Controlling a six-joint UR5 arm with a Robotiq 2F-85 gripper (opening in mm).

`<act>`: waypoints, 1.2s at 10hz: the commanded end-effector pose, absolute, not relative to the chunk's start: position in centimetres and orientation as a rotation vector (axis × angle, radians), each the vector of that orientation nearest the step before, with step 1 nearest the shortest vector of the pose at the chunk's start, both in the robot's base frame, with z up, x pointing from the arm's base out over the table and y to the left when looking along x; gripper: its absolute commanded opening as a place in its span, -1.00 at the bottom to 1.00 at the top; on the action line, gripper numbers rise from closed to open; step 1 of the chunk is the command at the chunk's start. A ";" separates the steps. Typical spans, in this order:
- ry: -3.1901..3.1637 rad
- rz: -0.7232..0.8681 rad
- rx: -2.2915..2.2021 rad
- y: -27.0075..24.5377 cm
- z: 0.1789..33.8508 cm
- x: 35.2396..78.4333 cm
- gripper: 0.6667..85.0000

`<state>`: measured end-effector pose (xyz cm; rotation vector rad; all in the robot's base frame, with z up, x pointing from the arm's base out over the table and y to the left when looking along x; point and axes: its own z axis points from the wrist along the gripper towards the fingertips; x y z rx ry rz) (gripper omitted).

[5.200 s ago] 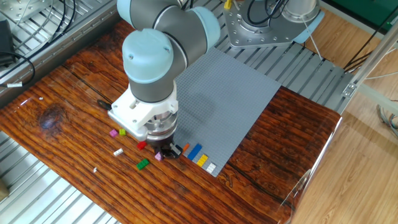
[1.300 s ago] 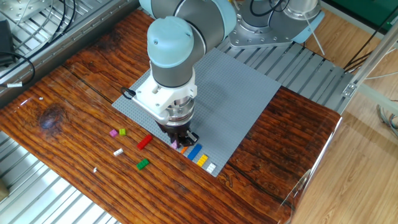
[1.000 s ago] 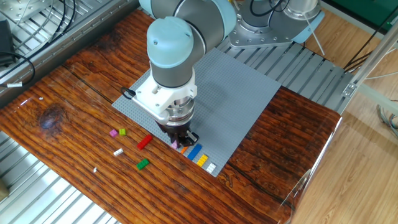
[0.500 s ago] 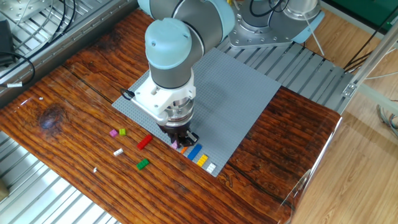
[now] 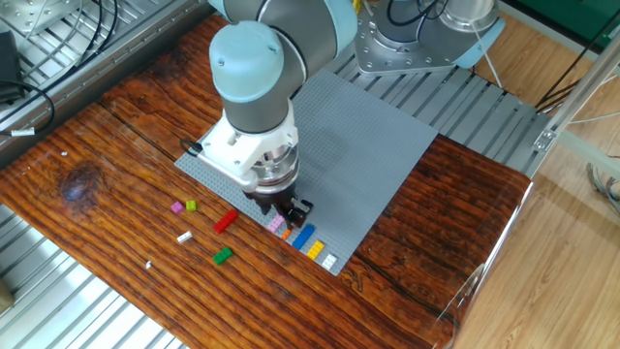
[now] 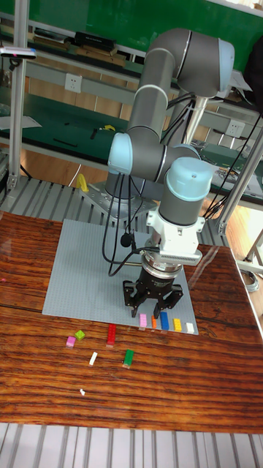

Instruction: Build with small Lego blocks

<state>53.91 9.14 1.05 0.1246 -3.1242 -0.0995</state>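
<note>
Five bricks lined up, gripper empty above the row

Five small plastic bricks, pink (image 6: 143, 319), orange (image 6: 154, 322), blue (image 6: 164, 321), yellow (image 6: 177, 325) and white (image 6: 191, 327), sit in a row on the near edge of the large grey studded baseplate (image 6: 88, 256). The black two-finger gripper (image 6: 152, 299) hangs just above the pink end, fingers apart, holding nothing. Loose bricks lie on the wooden table (image 6: 44, 387): long red (image 6: 111, 335), green (image 6: 128, 357), white (image 6: 93, 358), magenta (image 6: 71, 341), lime (image 6: 79, 334). Judged best: lift clear, straddle the red brick's narrow sides.

Beneath my gripper (image 6: 153, 297) sits a tight row of bricks (image 6: 165, 322) along the baseplate (image 6: 80, 263) edge; loose bricks (image 6: 111, 335) dot the wood to one side, gaps between them
</note>
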 end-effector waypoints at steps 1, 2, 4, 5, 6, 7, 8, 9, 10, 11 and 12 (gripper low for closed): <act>-3.121 -0.149 0.129 9.9 1.5 53.9 0.17; -3.122 -0.129 0.091 9.8 1.8 53.8 -0.13; -3.127 -0.107 0.033 9.5 2.0 53.9 -0.61; -3.133 -0.086 0.018 9.2 2.0 54.0 -0.73; -3.133 -0.069 0.004 8.9 1.9 54.0 -0.88; -3.134 -0.059 -0.001 8.9 1.8 54.1 -0.94; -3.139 -0.054 -0.004 8.9 1.5 54.3 -0.94; -3.142 -0.057 -0.008 9.0 1.3 54.4 -0.95; -3.142 -0.057 -0.008 9.0 1.2 54.4 -0.95; -3.142 -0.057 -0.008 9.0 1.2 54.4 -0.96; -3.142 -0.052 -0.008 9.0 1.1 54.4 -0.97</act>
